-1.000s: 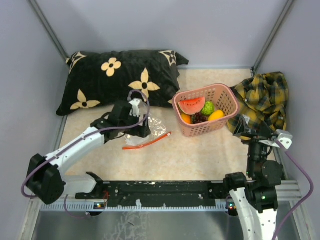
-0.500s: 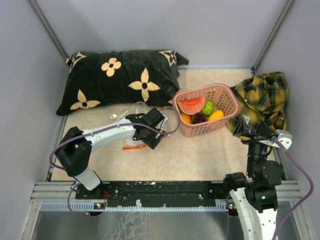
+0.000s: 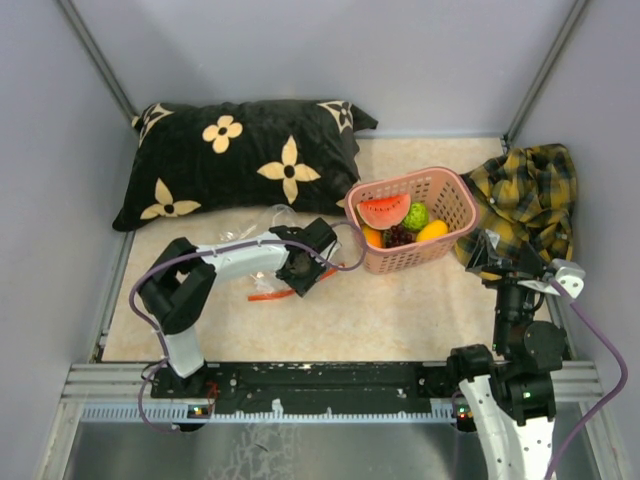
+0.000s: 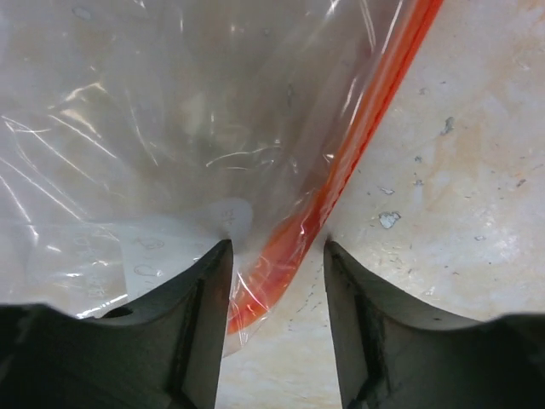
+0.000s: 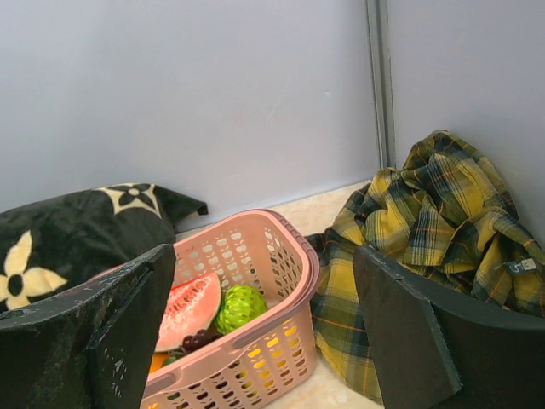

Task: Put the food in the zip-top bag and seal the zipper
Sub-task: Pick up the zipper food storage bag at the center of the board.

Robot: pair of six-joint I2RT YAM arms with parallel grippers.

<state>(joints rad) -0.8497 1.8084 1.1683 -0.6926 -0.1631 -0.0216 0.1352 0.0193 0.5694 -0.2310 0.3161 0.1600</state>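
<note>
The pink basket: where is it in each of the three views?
Top external: the pink basket is right of centre.
Left wrist: not in it.
Right wrist: the basket is lower middle, slightly left.
Shared landmark: the plaid shirt, just right of the basket in both.

Both grippers parted.
Your left gripper (image 3: 305, 268) reaches forward, low; your right gripper (image 3: 484, 252) sits raised near its base.

The top camera looked steeply down over the whole table (image 3: 400, 320) from its near side. The left wrist camera hung close above the zip-top bag (image 4: 128, 128). The right wrist camera faced level, sharing the pink basket (image 5: 272, 358) with the top view
</note>
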